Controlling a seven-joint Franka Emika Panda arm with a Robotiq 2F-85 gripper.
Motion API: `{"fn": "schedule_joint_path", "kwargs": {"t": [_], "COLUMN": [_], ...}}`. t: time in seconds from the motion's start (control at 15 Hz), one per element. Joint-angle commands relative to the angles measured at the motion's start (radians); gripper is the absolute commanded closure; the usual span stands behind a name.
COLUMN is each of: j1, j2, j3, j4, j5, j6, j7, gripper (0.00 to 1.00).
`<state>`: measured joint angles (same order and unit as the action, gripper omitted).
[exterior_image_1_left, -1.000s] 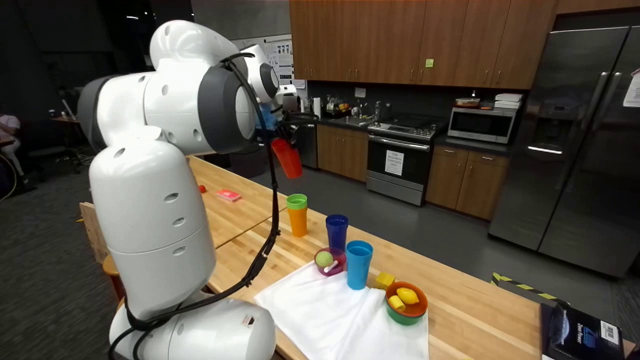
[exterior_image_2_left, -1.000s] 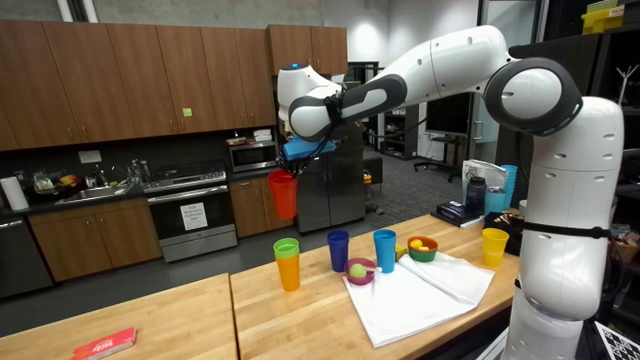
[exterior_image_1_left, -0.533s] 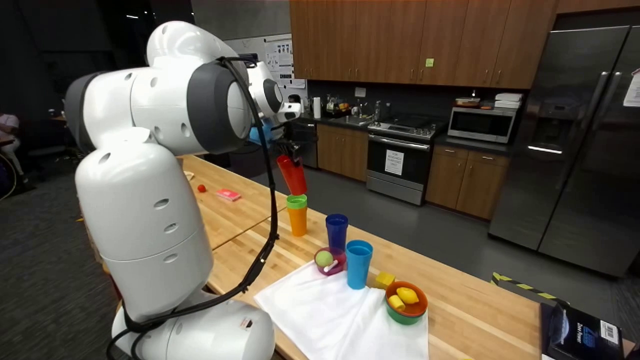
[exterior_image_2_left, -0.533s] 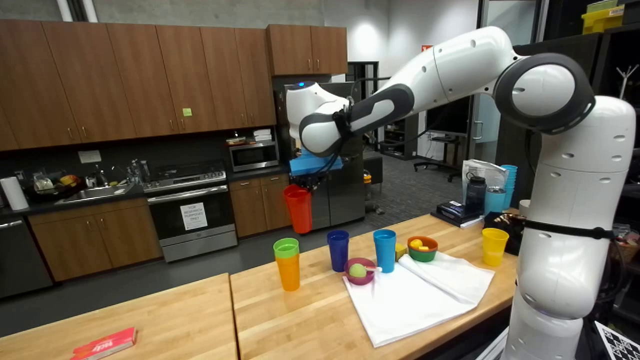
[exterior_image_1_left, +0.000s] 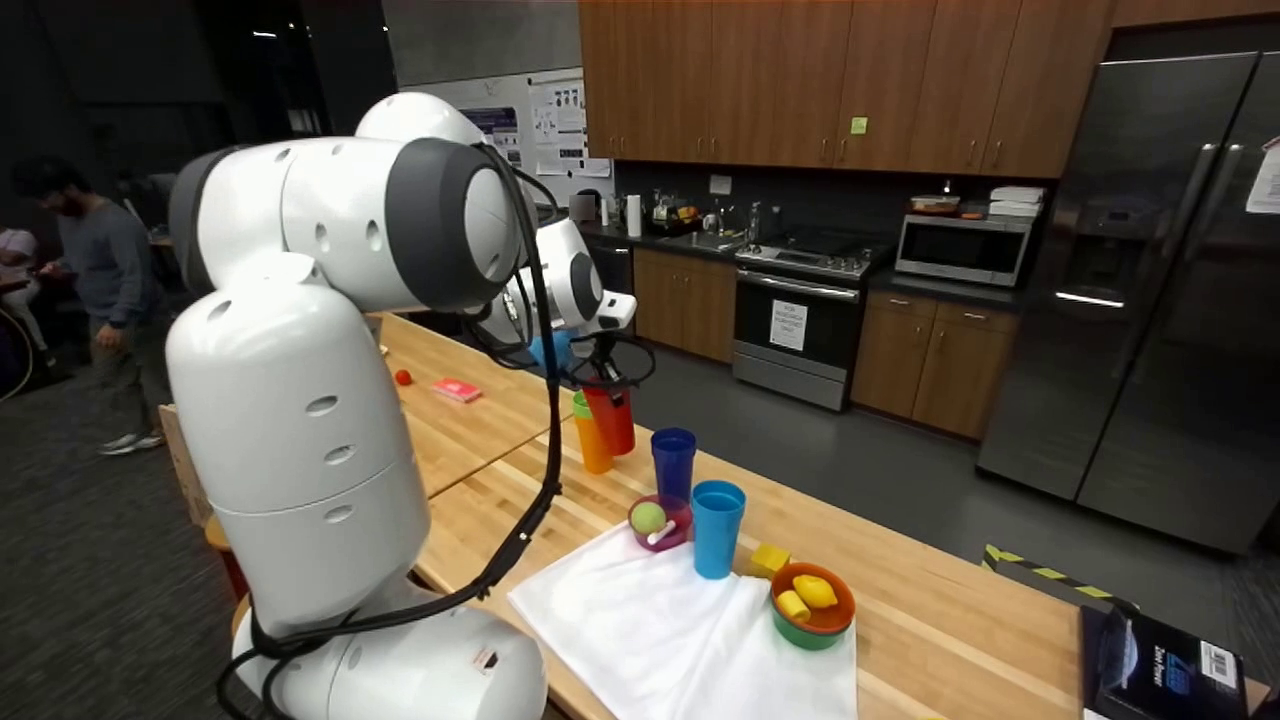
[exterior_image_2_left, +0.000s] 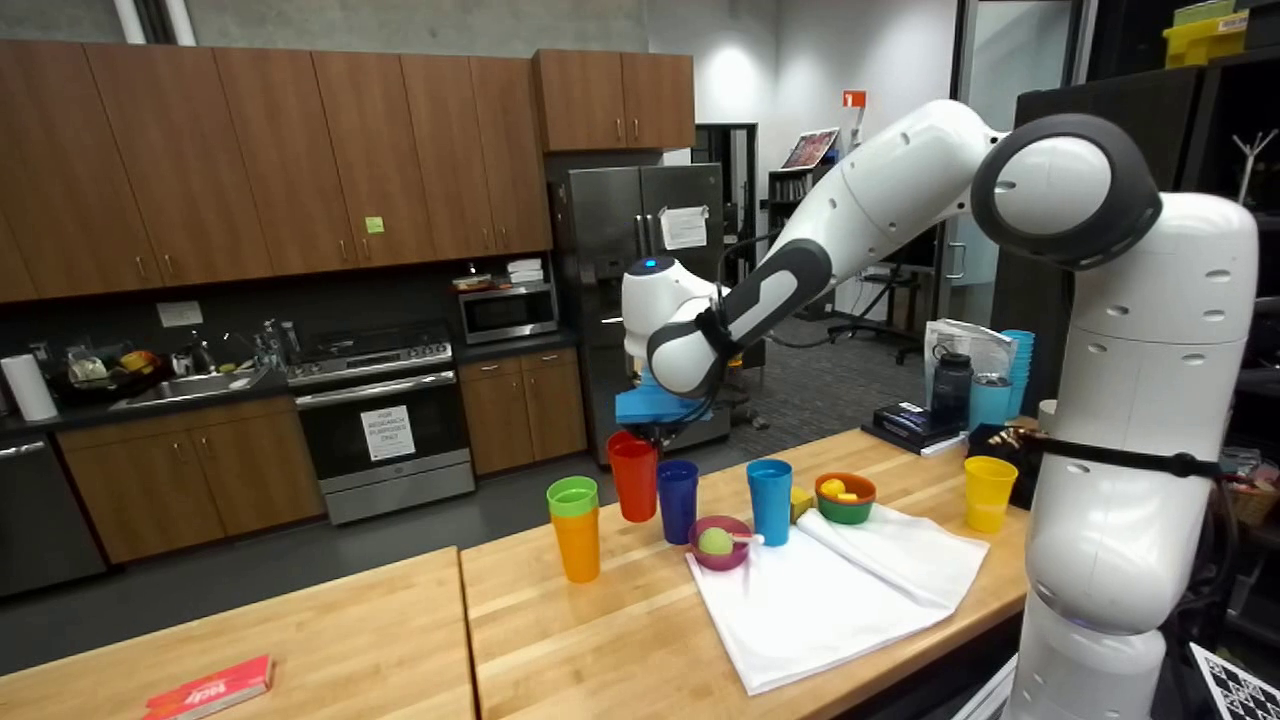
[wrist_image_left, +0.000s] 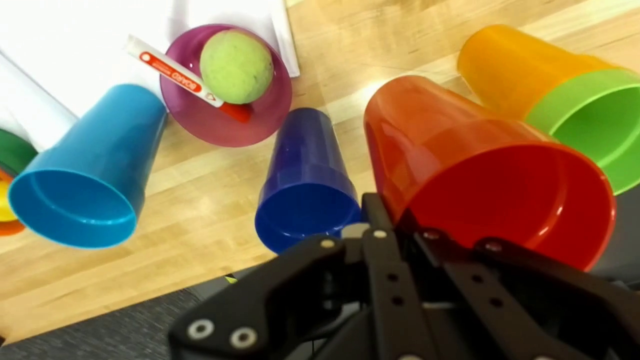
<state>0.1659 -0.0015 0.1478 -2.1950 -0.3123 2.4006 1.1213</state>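
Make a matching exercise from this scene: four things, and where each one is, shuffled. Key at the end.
Things
1. red cup
2. green ball
3. green cup
4. lemon

Places
A. nested in the orange cup
B. inside the orange bowl
C. pinched by the gripper
D. inside the purple bowl

Pairs: 1-C, 2-D, 3-A, 4-B

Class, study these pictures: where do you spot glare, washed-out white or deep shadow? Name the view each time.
Wrist view: glare on the table beside the red cup, white cloth washed out; in an exterior view, background behind the man nearly black; in an exterior view, bright glow on the wall.
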Motion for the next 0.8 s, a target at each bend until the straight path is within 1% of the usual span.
{"fn": "schedule_joint_path", "kwargs": {"t": [0.0,0.33,0.47,0.53,0.6,0.67,0.73], "j1": [-0.025,-0.008,0.004,0.009,0.023,0.031,0.036], "j2": [0.062,0.196,0.245,0.272,0.293,0.245,0.258], "j3": [-0.02,-0.037,-0.033,-0.03,-0.042,-0.059,-0.059], "j4": [-0.03,0.002,0.023,0.043,0.068,0.02,0.037], "j5": [0.002,0.046,0.085,0.11,0.12,0.101,0.113], "j6": [0.102,0.18,0.187,0.171,0.126,0.171,0.152], "j7": [0.017,-0.038,-0.085,-0.116,-0.097,-0.084,-0.087], "gripper": [0.99,0.99,0.99,0.99,0.7,0.94,0.89]}}
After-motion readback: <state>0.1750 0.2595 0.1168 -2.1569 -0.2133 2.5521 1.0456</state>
